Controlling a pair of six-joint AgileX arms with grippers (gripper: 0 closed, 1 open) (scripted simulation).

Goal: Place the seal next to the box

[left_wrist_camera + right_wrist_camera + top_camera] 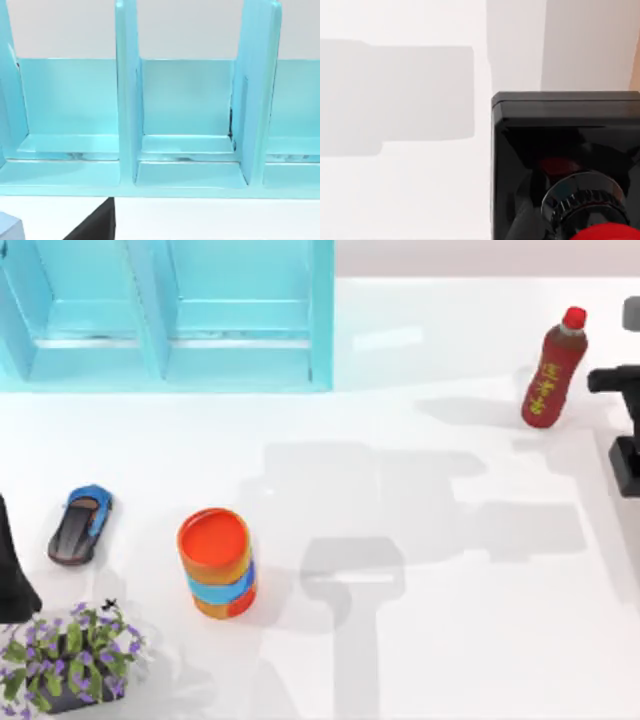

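The seal (560, 160) looms close in the right wrist view: a black square block with a knurled ring and a red knob (605, 234) at the near end, over white table. My right gripper (626, 462) hangs at the table's right edge, below the level of the red-capped bottle. It grips the seal. The box (170, 315), cyan with upright dividers, stands at the back left, and its compartments (185, 105) face the left wrist camera. My left arm (12, 570) is parked at the left edge.
A dark red bottle (552, 368) with a red cap stands at the back right. An orange and blue can (217, 562) sits left of centre. A blue toy car (80, 524) and a potted purple flower (70, 655) lie at the front left.
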